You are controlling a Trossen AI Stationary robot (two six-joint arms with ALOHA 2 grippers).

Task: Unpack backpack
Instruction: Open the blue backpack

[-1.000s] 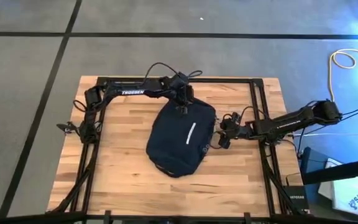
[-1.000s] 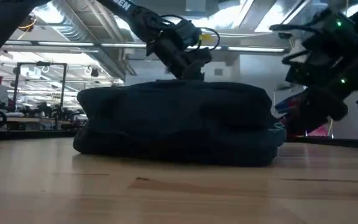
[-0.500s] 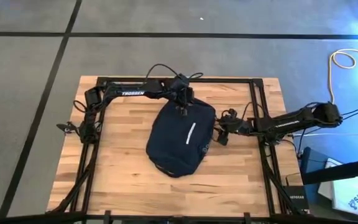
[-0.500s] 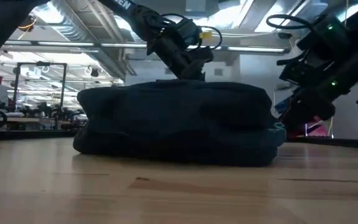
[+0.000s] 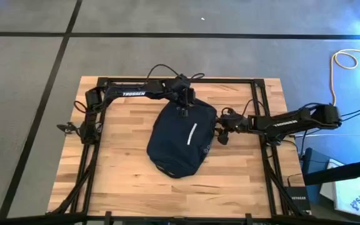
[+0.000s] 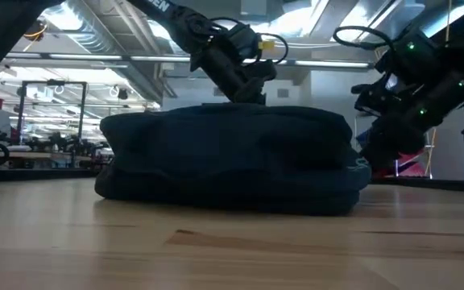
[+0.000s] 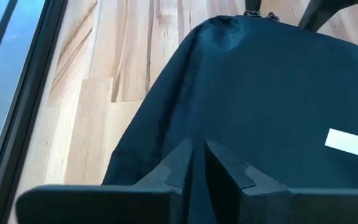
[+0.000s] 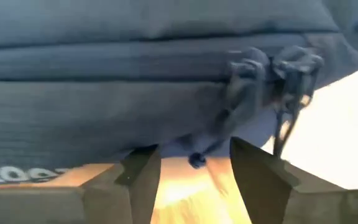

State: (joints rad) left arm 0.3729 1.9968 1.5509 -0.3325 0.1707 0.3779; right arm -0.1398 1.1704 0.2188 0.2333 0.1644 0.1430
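- Lying directly under the left gripper (image 5: 183,111), the backpack (image 5: 183,140) met that gripper at its far end, the fingers (image 7: 180,167) pinched close together on a fold of its fabric.
- The right gripper (image 5: 221,134) sat just beside the backpack's side edge, fingers (image 8: 140,169) parted wide, with the zipper pulls (image 8: 272,68) hanging just ahead of the gap between them.
- The backpack lay flat on the wooden table (image 5: 124,169), a rounded rectangle of dark navy with a white stripe (image 5: 192,134) down its front.
- Its cloth looked soft and matte, slumped and creased in the low view, with a ribbed band running along the zipper line in the right wrist view.
- The table was pale butcher-block planks with a dark metal frame (image 5: 258,106) around it.
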